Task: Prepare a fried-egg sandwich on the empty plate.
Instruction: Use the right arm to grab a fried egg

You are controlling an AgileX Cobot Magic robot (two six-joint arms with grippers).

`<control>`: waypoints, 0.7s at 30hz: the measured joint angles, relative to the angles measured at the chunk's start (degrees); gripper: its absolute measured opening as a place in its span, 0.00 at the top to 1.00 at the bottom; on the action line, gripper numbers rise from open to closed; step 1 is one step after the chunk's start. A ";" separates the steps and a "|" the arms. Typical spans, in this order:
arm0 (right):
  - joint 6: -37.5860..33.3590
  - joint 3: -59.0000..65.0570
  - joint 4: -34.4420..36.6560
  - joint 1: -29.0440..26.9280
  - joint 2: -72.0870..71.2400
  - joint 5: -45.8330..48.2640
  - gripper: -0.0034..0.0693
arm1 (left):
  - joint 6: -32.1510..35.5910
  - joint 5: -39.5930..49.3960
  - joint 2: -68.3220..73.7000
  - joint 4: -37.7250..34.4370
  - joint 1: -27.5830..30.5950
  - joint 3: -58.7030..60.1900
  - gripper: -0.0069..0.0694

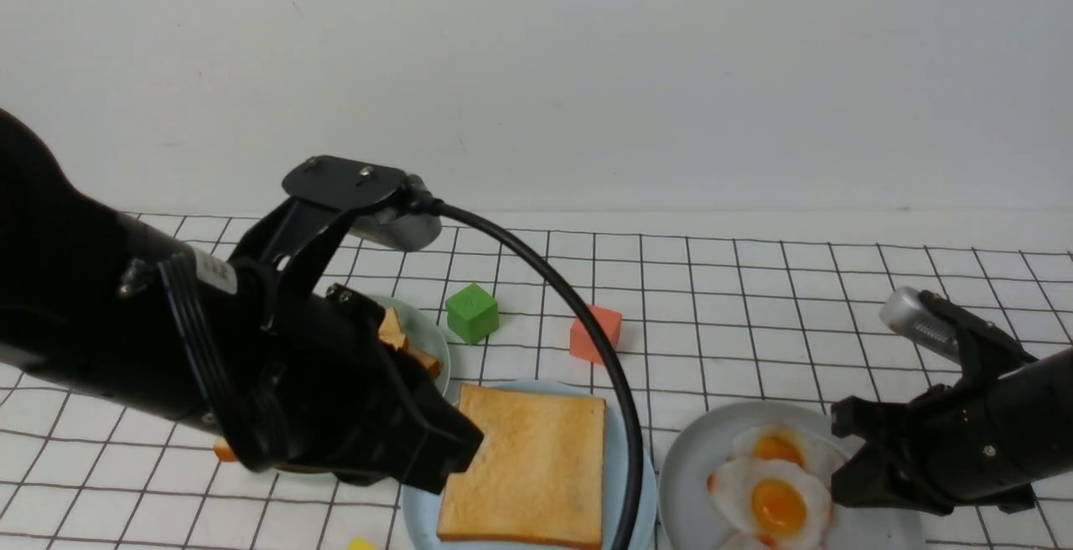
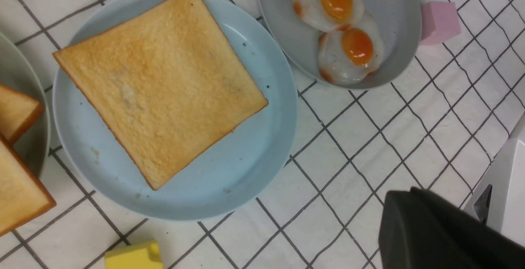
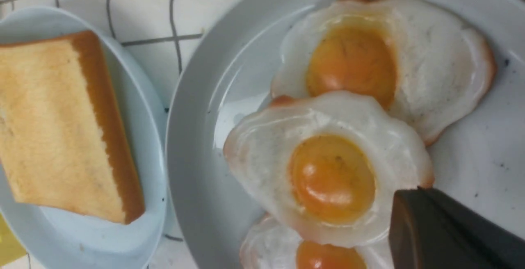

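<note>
Front view: toast [image 1: 528, 466] lies on the light-blue plate [image 1: 419, 521] at bottom centre; right gripper [image 1: 842, 462], closed, is beside a fried egg [image 1: 775, 504] lower right, left gripper [image 1: 457, 454] closed and empty, so next probably means lifting the egg onto the toast.

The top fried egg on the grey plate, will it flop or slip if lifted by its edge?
The top fried egg looks thin with a wavy rim, so it will probably droop somewhat. Its glossy white suggests a slippery grip. It overlaps another egg on the grey plate, so that one might shift.
</note>
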 joint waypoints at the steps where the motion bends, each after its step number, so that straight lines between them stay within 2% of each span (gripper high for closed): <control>1: 0.00 0.00 -0.06 0.00 -0.07 0.05 0.95 | 0.00 0.05 0.00 0.00 0.00 0.00 0.93; 4: 0.00 0.00 -0.18 0.00 -0.07 0.05 0.87 | 0.00 0.24 0.00 0.00 0.00 0.00 0.93; 8: -1.74 0.00 0.19 -0.59 0.06 1.83 0.63 | 0.00 0.66 0.00 0.06 0.00 0.00 0.93; 9: -2.00 0.00 0.33 -0.68 0.11 1.83 0.62 | 0.00 0.73 0.00 0.05 0.00 0.00 0.93; 11: -6.24 0.00 3.56 -2.55 1.22 3.35 0.51 | 0.00 0.80 0.00 0.05 0.00 0.00 0.92; 15: -13.25 -0.04 10.60 -5.30 3.81 5.78 0.48 | 0.00 1.06 0.00 0.05 0.00 0.00 0.92; 18: -18.59 -0.11 16.27 -6.52 6.70 7.13 0.53 | 0.00 1.68 0.00 0.05 0.00 0.00 0.92; 21: -19.76 -0.11 17.28 -6.78 8.78 7.20 0.55 | 0.00 2.39 0.00 0.05 0.00 0.00 0.91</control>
